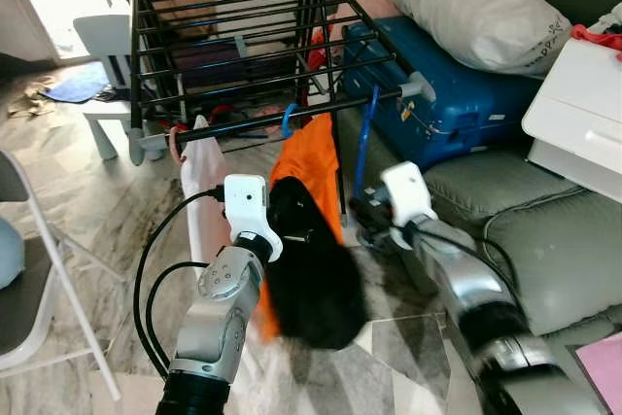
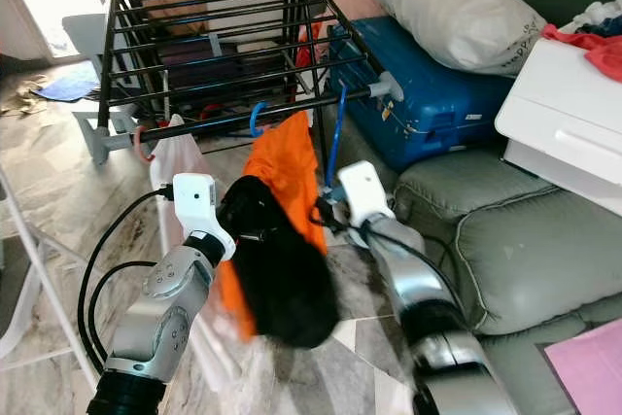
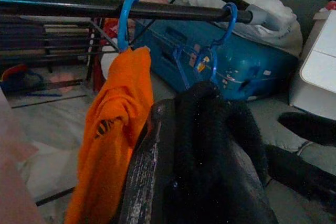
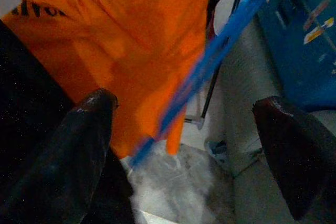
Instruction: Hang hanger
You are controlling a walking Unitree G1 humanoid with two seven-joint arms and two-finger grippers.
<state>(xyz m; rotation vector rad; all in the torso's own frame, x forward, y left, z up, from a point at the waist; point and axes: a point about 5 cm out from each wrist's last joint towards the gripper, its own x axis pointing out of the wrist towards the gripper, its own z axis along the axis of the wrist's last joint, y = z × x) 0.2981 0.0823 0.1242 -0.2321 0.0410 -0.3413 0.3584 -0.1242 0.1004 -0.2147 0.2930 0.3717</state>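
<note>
The blue plastic hanger [image 3: 210,59] hangs with its hook over the front black rail [image 3: 157,10] of the drying rack, near the rail's grey end cap. A black fluffy garment [image 1: 316,279] hangs from the left gripper, just beside an orange garment [image 1: 311,167].

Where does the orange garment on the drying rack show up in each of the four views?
Left eye view: orange garment at centre, hanging from the rack's front rail.
Right eye view: just left of centre, same rail.
Left wrist view: under a blue hook, beside the black garment.
Right wrist view: behind the blurred blue hanger.
Shared landmark: the blue suitcase.
</note>
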